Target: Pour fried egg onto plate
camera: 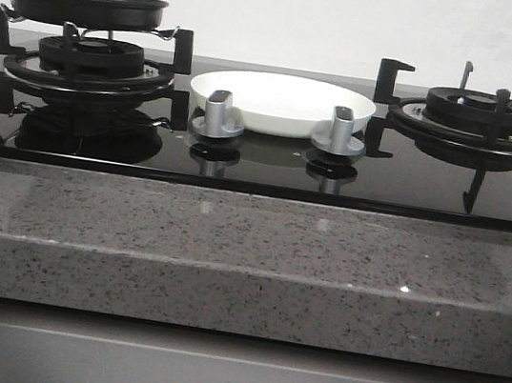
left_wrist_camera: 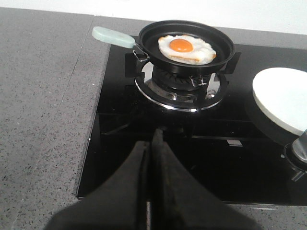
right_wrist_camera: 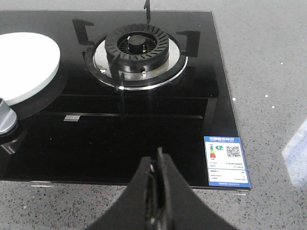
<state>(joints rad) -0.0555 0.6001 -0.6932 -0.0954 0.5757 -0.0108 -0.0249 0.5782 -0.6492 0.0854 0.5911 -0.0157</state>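
A black frying pan (camera: 85,7) sits on the left burner (camera: 90,61), holding the fried egg (left_wrist_camera: 186,48). The white plate (camera: 282,102) rests mid-hob, behind two knobs (camera: 219,116). Left gripper (left_wrist_camera: 152,143) and right gripper (right_wrist_camera: 157,165) hover, fingers pressed together, holding nothing.

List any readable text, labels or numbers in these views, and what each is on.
No text can be read.
Energy label sticker at the corner of the black glass hob: colour bars, a QR code and lines of print, all too small and blurred to read.
Nothing else carries writing.
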